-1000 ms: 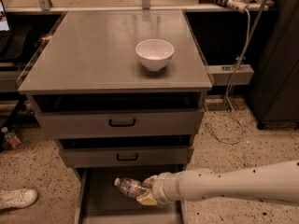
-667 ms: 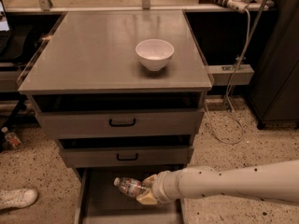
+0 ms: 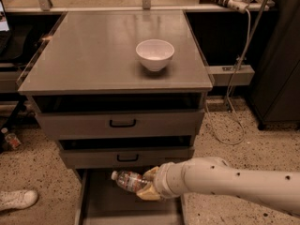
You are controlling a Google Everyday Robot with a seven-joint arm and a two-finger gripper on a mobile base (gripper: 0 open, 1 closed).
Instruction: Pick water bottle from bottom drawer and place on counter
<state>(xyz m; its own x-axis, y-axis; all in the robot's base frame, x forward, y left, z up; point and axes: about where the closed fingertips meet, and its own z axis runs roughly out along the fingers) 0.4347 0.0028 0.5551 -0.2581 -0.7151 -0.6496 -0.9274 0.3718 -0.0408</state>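
As hand (image 3: pixel 146 190) lifts water bottle (image 3: pixel 128 180), drawer (image 3: pixel 100 206) lies below.

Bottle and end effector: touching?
Touching. The camera view shows the end effector closed around the bottle, its fingers overlapping the bottle's end, above the bottom drawer.

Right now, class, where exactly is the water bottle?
The water bottle is low and centre in the camera view, over the open bottom drawer, below the lower handled drawer, cap toward the view's left, base held in the gripper.
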